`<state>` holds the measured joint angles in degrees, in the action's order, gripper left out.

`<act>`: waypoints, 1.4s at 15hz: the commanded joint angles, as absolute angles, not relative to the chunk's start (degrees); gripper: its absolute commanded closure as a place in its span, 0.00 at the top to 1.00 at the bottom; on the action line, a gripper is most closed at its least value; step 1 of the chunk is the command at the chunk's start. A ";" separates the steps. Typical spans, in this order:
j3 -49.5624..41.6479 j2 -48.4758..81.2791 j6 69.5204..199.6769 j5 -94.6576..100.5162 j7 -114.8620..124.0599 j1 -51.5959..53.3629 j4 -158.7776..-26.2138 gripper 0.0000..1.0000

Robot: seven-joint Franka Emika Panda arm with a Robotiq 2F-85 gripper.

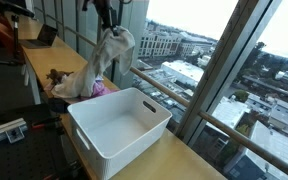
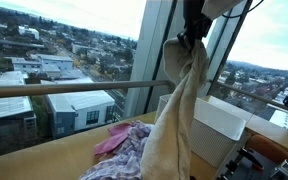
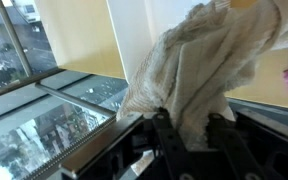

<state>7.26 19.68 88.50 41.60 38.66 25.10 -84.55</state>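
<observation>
Fingers (image 3: 164, 130) clenched on top of beige cloth (image 1: 110, 50). Hanging full length under gripper (image 1: 105, 18), lower end down at clothes pile (image 2: 124, 150), just beside white bin (image 1: 104, 150). Best handled by lifting straight up until hem clears pile; slow, no swing toward window rail (image 2: 64, 88).

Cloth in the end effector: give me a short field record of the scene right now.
end effector: shut on the cream cloth
cream cloth: hangs from the end effector, raised; whether its lower end touches the pile is unclear
white bin: on the table, open top, nothing visible inside
clothes pile: on the table by the window, a pink piece among it
</observation>
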 commanded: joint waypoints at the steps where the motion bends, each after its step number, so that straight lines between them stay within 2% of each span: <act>1: 5.12 22.02 89.55 40.65 33.82 18.71 -80.14 0.06; 8: 3.74 15.64 84.19 42.69 30.64 16.27 -73.43 0.06; 14: 4.77 11.65 75.33 46.56 25.46 16.93 -59.23 0.06; 18: 3.83 11.36 78.15 44.69 25.44 16.18 -59.30 0.06; 21: 2.95 10.81 82.84 40.92 26.64 13.42 -65.14 0.06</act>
<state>3.84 10.78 78.40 44.00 26.09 15.91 -61.34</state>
